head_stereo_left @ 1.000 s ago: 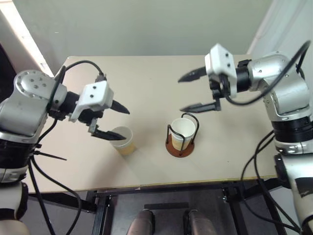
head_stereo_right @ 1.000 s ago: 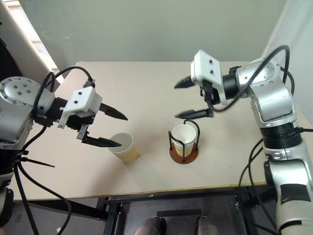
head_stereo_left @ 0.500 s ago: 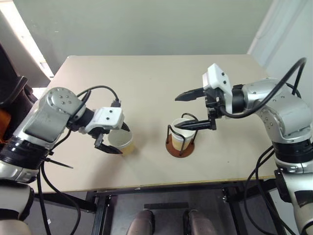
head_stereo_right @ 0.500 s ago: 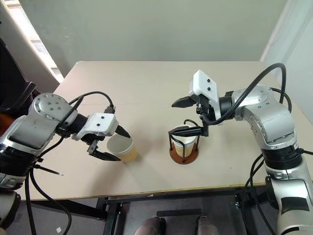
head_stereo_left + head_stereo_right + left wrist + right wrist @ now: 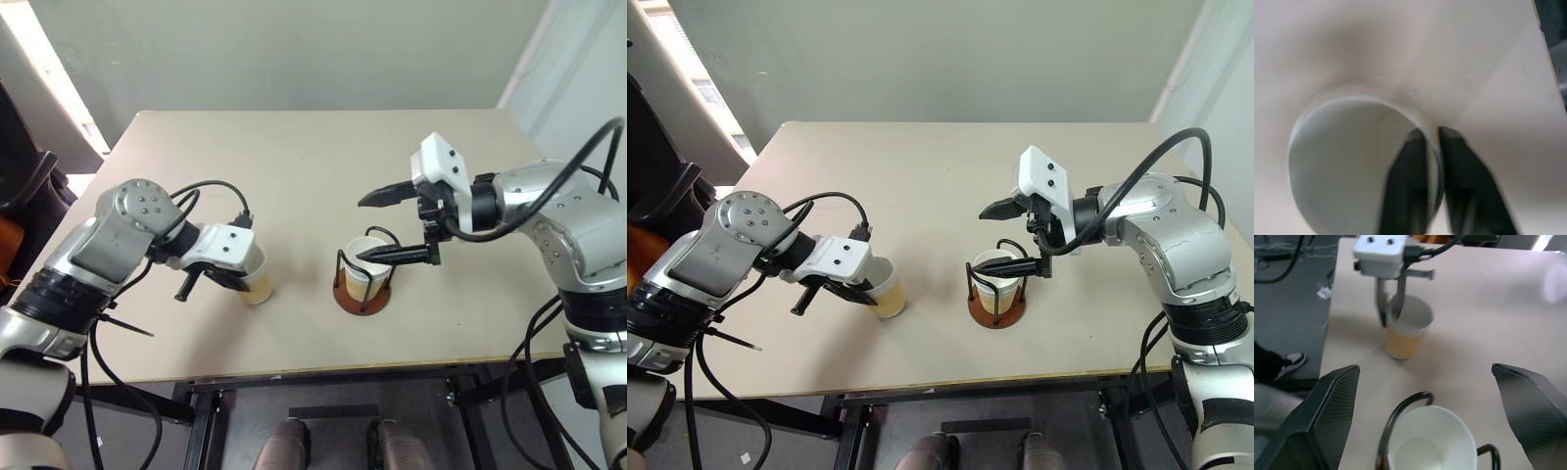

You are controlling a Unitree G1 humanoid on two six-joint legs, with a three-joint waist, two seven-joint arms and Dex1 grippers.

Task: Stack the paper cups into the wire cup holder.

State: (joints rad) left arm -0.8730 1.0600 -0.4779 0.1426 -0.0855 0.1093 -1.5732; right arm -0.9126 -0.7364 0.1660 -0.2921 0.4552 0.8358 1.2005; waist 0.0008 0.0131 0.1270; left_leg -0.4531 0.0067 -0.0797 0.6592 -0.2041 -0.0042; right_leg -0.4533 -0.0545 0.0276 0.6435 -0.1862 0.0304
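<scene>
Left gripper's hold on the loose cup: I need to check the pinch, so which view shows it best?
The left wrist view: the left gripper has one finger inside and one outside the paper cup's rim. The eye views show the gripper against the cup, the pinch largely hidden; the right wrist view shows it from afar.

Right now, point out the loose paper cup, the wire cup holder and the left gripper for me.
loose paper cup (image 5: 259, 288), left eye view, tan outer wall.
wire cup holder (image 5: 345, 297), left eye view, reddish-brown base rim.
left gripper (image 5: 1432, 171), left wrist view, between fingertips pinching the cup's rim.
</scene>
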